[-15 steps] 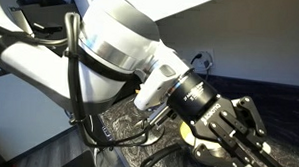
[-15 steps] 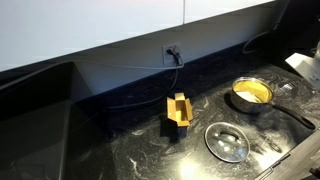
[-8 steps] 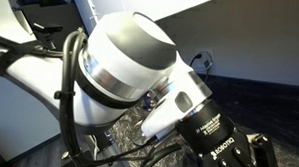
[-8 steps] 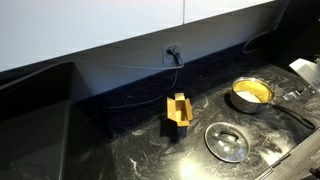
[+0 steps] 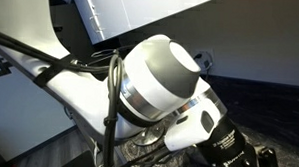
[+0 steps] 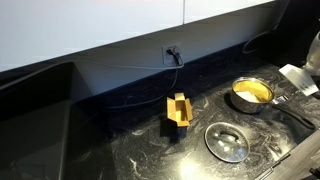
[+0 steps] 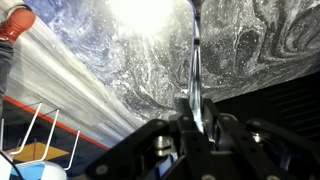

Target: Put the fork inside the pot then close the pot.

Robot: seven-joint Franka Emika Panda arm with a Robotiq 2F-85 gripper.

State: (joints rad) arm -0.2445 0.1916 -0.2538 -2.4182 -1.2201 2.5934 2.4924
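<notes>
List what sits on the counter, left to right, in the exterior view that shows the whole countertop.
open yellow box → glass lid → pot. The robot part at the right edge is above the pot's handle, so it is left out.

Faint white lettering (image 5: 226,140) on the black wrist collar (image 5: 238,153), illegibly small; no other text anywhere except "ROBOTIQ" on the gripper body below it.

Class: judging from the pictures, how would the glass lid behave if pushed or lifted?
The lid lies flat, so it would probably slide, not roll, on the glossy counter. It looks like glass, so it is likely fragile if dropped.
</notes>
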